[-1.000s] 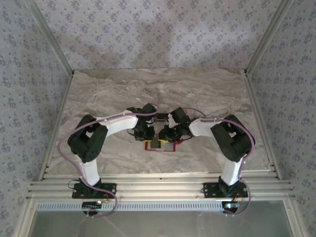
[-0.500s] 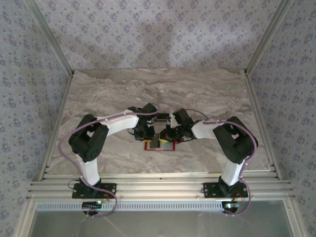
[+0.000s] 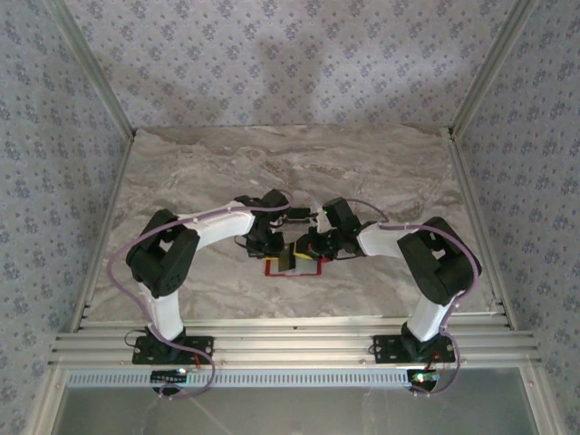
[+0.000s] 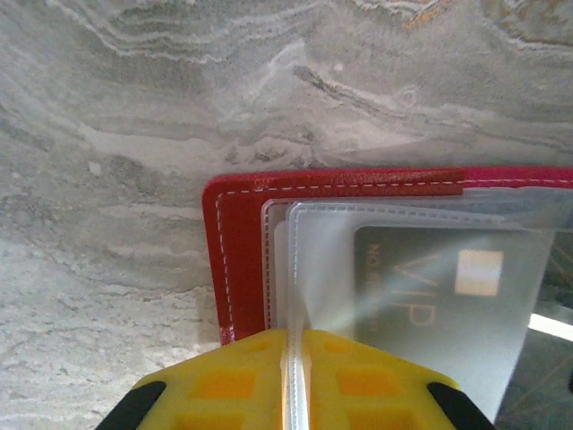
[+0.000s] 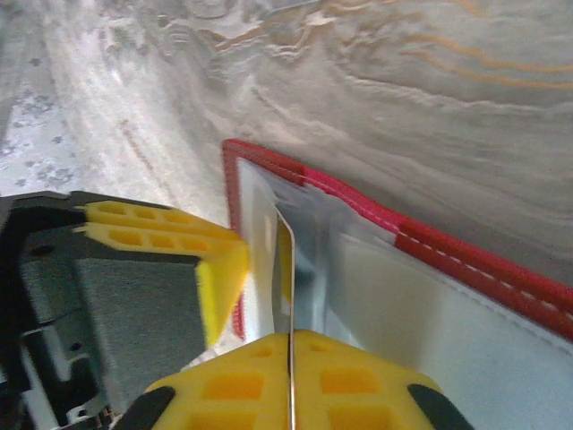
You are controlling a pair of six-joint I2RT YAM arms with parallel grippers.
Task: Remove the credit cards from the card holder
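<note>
Red leather edged with pale stitching marks the small folding card holder (image 3: 294, 266), which lies opened flat on the grey-veined marble surface (image 3: 272, 172), close to the near edge and right between the two arms. Its long axis runs left to right across the top view. The left arm's jaws are pressed together on the near edge of a clear plastic sleeve (image 4: 315, 269); in the left wrist view that edge disappears into the seam between the yellow fingers (image 4: 228, 381). Inside the sleeve sits a grey rectangular credit card (image 4: 439, 291) with faint VIP lettering and a pale square. It lies off to the right of those jaws, its long side running front to back across the holder. The right arm's jaws are likewise closed, on a thin pale sheet (image 5: 286, 269) standing on edge above the holder's pocket (image 5: 430, 246) — whether that sheet is a card or another sleeve leaf I cannot tell. Both arms are at the holder, nearly touching each other. With the left pinning the sleeve, the likely pull is sideways across the card's width, toward the right arm — a slip could drag the whole holder.
</note>
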